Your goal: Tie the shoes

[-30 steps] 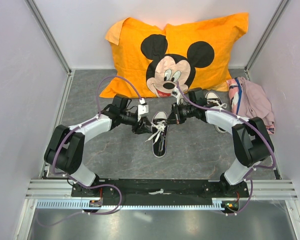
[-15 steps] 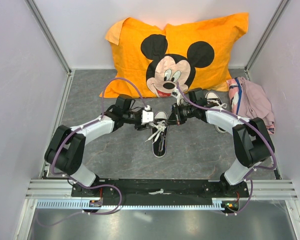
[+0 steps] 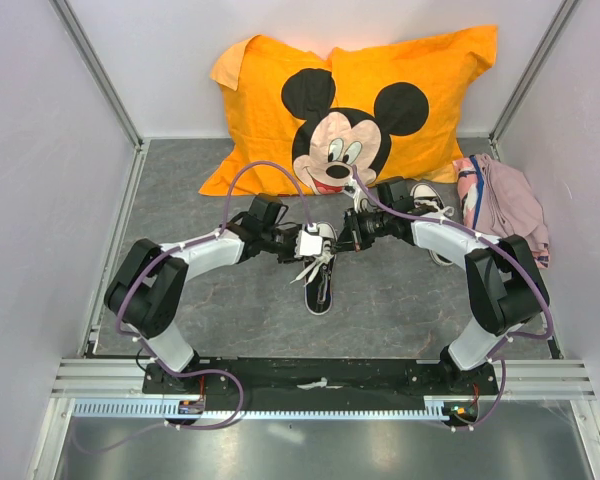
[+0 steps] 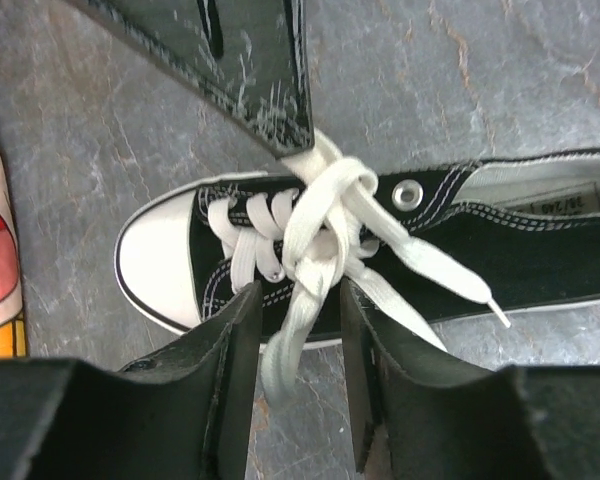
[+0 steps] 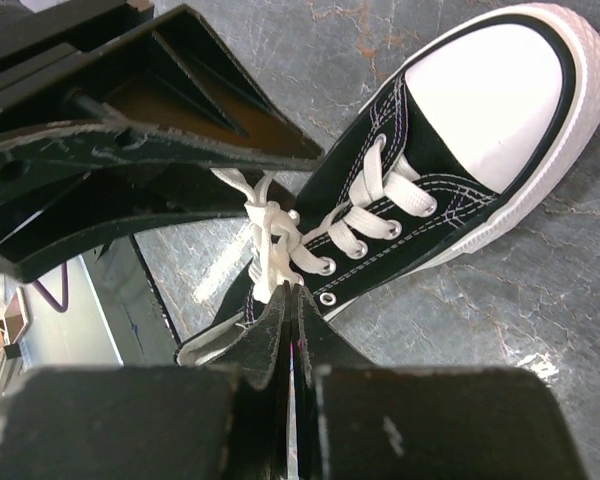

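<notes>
Nearest the arm bases, on the grey surface, lies the shoe being worked on, heel towards the near edge and white toe cap pointing far. Over its eyelets the white laces cross in a loose tangle that is not a finished bow.

The left claw reaches in from the left, part open. Its two fingers stand on either side of the loose strand without pinching it. The right claw comes from the right, closed, and appears to grip the pinched strand just above the tangle.

To do this step well, the left claw should probably close low on the loose strand, close to the crossing, so that the flat lace does not slip out sideways. Then both arms should pull apart evenly, left and right. A one-sided tug could drag the light shoe across the surface or undo the crossing.

Farther right, the second shoe sits partly hidden behind the right arm, beside a pink cloth. An orange pillow lies at the far wall.
</notes>
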Action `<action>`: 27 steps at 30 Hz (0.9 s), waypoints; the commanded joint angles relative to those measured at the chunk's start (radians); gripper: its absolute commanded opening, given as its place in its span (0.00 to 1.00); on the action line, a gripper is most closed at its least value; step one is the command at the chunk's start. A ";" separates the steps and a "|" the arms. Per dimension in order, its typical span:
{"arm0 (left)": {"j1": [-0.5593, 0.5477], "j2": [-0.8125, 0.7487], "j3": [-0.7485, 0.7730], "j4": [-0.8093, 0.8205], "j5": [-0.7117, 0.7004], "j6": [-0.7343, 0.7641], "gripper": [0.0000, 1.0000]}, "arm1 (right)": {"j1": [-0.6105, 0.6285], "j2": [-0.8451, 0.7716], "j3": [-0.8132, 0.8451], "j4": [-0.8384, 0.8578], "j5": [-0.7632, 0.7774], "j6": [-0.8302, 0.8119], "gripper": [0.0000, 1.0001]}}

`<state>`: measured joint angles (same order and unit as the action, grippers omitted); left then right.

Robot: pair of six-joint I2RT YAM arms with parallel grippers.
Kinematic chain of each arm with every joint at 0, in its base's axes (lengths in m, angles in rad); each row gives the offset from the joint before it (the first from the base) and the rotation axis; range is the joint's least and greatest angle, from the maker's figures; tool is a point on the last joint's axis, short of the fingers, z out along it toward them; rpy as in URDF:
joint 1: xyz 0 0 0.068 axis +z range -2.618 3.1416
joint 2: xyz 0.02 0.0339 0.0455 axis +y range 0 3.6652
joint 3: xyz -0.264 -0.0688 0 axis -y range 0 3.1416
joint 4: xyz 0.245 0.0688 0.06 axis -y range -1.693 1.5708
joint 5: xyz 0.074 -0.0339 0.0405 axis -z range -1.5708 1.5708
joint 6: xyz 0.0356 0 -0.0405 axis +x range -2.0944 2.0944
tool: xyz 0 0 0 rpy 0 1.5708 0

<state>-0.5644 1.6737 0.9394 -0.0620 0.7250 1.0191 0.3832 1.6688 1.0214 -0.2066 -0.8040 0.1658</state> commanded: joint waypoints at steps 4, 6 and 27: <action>0.003 0.003 0.030 -0.042 -0.039 0.096 0.40 | -0.013 -0.038 0.013 -0.020 0.011 -0.037 0.00; 0.004 0.003 0.032 -0.044 -0.042 0.096 0.32 | -0.018 -0.038 0.014 -0.027 0.012 -0.046 0.00; 0.052 -0.025 0.018 -0.090 -0.042 0.130 0.02 | -0.066 -0.067 0.000 -0.148 0.032 -0.158 0.00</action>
<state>-0.5224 1.6749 0.9401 -0.1341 0.6819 1.0878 0.3347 1.6382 1.0214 -0.3256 -0.7837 0.0616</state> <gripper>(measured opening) 0.033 0.006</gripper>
